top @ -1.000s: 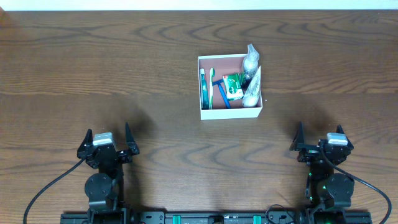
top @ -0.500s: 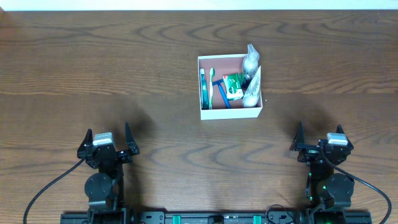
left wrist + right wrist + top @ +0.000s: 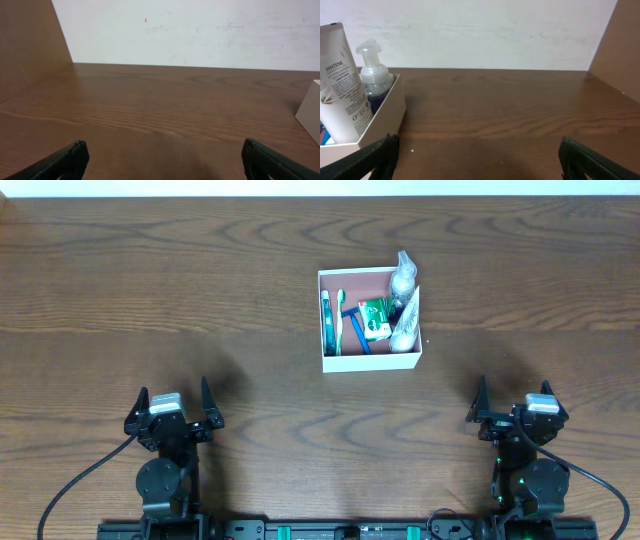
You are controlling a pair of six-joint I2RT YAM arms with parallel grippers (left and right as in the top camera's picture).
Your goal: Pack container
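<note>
The container (image 3: 370,361), a square white box with a pink inside, sits on the table a little right of centre. It holds toothbrushes (image 3: 339,320), a blue razor, a green packet (image 3: 375,318), a white tube (image 3: 406,327) and a pump bottle (image 3: 403,275). In the right wrist view its corner (image 3: 382,117) shows at left with the tube (image 3: 340,80) and the pump bottle (image 3: 374,75). My left gripper (image 3: 174,408) is open and empty at the near left. My right gripper (image 3: 516,406) is open and empty at the near right. Both are well short of the box.
The brown wooden table (image 3: 150,290) runs to a white wall at the back. A white edge of the box (image 3: 311,112) shows at the right of the left wrist view.
</note>
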